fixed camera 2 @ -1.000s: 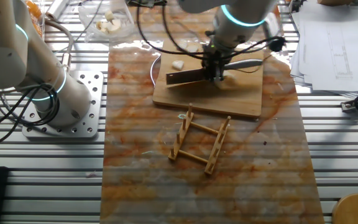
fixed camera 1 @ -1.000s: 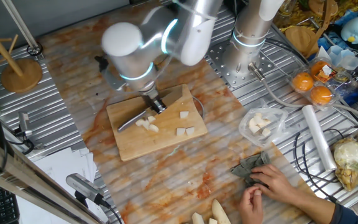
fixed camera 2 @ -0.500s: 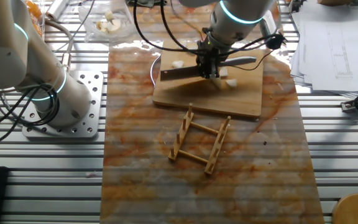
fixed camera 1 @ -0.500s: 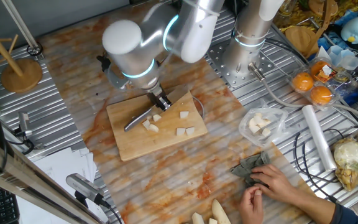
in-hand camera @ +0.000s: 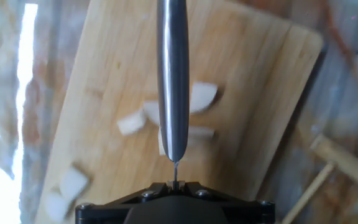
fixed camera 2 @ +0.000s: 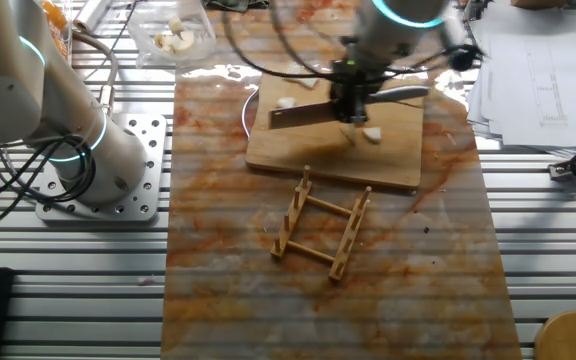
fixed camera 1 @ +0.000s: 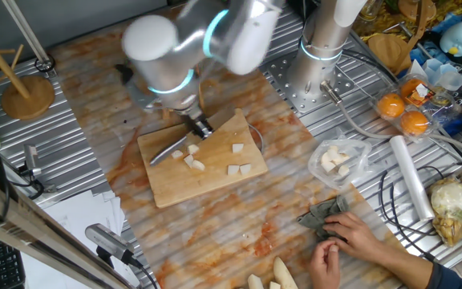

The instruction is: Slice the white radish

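The white radish lies as several small pale chunks on the wooden cutting board; more chunks lie toward its right side. My gripper is shut on a knife, whose blade points right over the board just above the chunks. In the other fixed view the gripper holds the knife level over the board, with chunks beside it. The hand view shows the knife edge-on above the chunks, clamped in the gripper.
A wooden rack lies beside the board. A clear bag of pale chunks, a person's hands, pale pointed roots, oranges, a second arm's base and a wooden stand surround the mat.
The knife has risen off the chunks, still in my grip. A chunk near the blade now shows. The arm is blurred with motion.
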Robot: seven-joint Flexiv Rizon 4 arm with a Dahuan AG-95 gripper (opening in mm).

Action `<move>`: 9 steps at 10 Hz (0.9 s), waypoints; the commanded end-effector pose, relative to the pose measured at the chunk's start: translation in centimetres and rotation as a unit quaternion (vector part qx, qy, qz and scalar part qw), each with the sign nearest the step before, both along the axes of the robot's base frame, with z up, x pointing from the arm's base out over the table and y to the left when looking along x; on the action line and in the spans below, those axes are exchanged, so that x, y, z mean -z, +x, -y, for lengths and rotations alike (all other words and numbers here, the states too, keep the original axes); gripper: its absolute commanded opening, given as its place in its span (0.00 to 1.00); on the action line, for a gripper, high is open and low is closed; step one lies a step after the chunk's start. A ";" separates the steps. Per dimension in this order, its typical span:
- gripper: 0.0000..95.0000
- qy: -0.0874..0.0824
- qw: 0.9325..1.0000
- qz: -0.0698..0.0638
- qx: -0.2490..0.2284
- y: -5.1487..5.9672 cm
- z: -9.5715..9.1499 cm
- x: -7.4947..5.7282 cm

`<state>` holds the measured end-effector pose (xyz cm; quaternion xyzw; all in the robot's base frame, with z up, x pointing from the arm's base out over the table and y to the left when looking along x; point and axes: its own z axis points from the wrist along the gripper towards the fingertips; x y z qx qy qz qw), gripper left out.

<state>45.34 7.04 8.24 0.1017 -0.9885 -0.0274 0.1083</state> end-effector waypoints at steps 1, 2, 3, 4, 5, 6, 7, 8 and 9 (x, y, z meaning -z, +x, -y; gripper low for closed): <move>0.00 0.001 1.000 0.004 0.002 1.6 0.2 0.3; 0.00 0.001 1.000 0.006 0.002 2.0 0.3 0.5; 0.00 0.001 1.000 0.009 0.002 2.4 0.4 0.9; 0.00 0.001 1.000 0.010 0.001 2.6 0.4 1.2; 0.00 0.000 1.000 0.011 0.002 2.7 0.4 1.3; 0.00 0.000 1.000 0.011 0.002 2.8 0.4 1.3; 0.00 0.000 1.000 0.012 0.002 2.8 0.4 1.6; 0.00 0.000 1.000 0.013 0.001 2.8 0.5 1.9; 0.00 0.001 1.000 0.014 0.000 2.8 0.5 2.2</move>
